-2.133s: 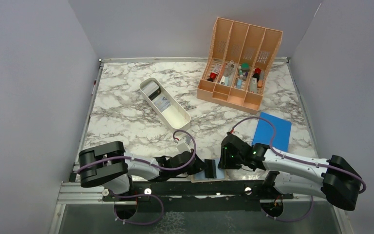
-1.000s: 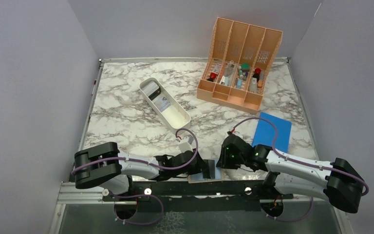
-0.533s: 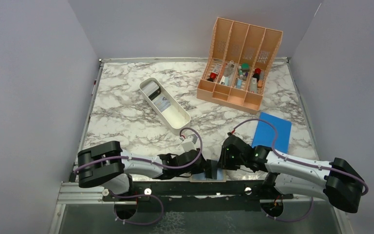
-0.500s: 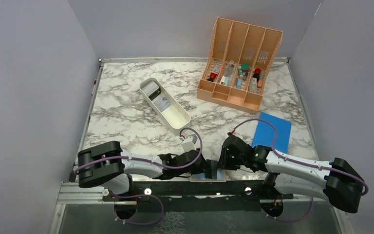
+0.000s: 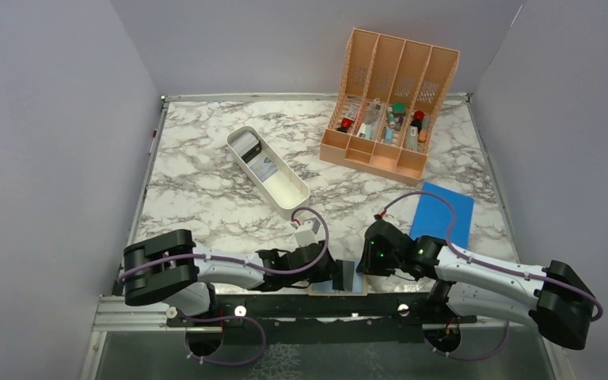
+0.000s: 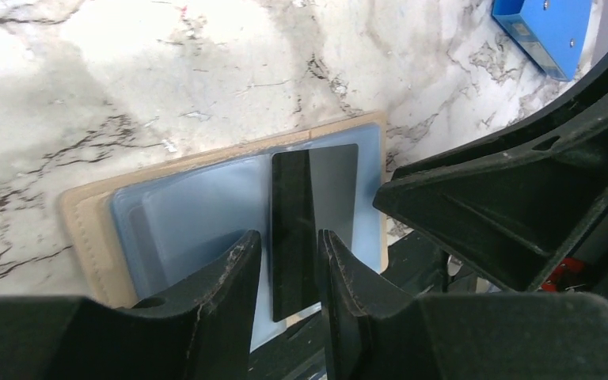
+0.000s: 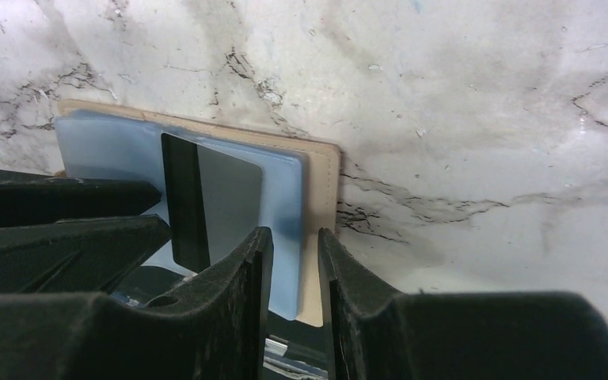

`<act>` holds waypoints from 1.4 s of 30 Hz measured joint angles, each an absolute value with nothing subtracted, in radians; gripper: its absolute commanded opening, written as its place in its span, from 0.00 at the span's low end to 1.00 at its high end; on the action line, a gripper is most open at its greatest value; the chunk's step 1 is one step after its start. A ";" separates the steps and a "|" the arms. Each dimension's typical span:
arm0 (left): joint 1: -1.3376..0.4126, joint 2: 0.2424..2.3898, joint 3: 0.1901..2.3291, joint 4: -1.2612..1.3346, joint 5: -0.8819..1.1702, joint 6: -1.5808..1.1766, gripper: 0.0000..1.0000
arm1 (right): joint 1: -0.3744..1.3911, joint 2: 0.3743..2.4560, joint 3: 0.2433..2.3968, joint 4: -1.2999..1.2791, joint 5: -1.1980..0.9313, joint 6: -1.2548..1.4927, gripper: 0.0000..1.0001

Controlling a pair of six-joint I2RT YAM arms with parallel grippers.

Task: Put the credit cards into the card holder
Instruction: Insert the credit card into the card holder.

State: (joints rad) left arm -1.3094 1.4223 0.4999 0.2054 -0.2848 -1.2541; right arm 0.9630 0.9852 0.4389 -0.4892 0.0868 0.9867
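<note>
Grey credit card (image 6: 331, 198) is seen on the open card holder (image 6: 190, 210) at six o'clock on the desk (image 5: 206, 198). Left tool (image 6: 289, 237) and right tool (image 7: 295, 233) are set narrow (grip cannot be told). Insertion is judged underway; a deeper push is needed.

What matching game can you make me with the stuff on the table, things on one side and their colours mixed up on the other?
Things:
1. card holder
2. long tray
3. slotted organizer
4. flat rectangle

Colours:
A. peach
B. bright blue
C. tan edge, blue-grey inside
D. white

Pairs: 1-C, 2-D, 3-A, 4-B
</note>
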 measured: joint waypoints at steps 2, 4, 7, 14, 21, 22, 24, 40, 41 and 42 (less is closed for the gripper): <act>-1.309 1.442 0.507 0.217 -0.281 -1.254 0.36 | 0.963 0.986 0.439 -0.496 0.088 0.987 0.32; -1.311 1.464 0.524 0.229 -0.275 -1.251 0.36 | 0.963 0.987 0.439 -0.496 0.088 0.987 0.32; -1.311 1.488 0.533 0.249 -0.265 -1.247 0.36 | 0.963 0.987 0.438 -0.491 0.084 0.987 0.32; -1.311 1.495 0.545 0.260 -0.248 -1.237 0.36 | 0.963 1.001 0.419 -0.459 0.064 0.987 0.32; -1.312 1.520 0.546 0.277 -0.220 -1.237 0.36 | 0.963 1.006 0.404 -0.415 0.045 0.994 0.32; -1.311 1.526 0.548 0.279 -0.217 -1.238 0.36 | 0.963 1.006 0.402 -0.410 0.039 0.995 0.32; -1.312 1.533 0.550 0.289 -0.212 -1.238 0.36 | 0.963 1.006 0.399 -0.403 0.032 0.995 0.32; -1.316 1.534 0.525 0.346 -0.202 -1.243 0.36 | 0.963 0.997 0.394 -0.399 0.030 0.999 0.32; -1.316 1.526 0.513 0.353 -0.202 -1.249 0.36 | 0.963 0.994 0.394 -0.401 0.030 1.001 0.32; -1.315 1.516 0.501 0.355 -0.202 -1.252 0.36 | 0.963 0.991 0.394 -0.404 0.029 1.003 0.32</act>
State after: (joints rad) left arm -1.3151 1.5158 0.5014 0.3546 -0.2016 -1.2522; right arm 0.9630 0.9909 0.3943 -0.4042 0.0292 1.0027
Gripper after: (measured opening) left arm 0.363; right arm 0.323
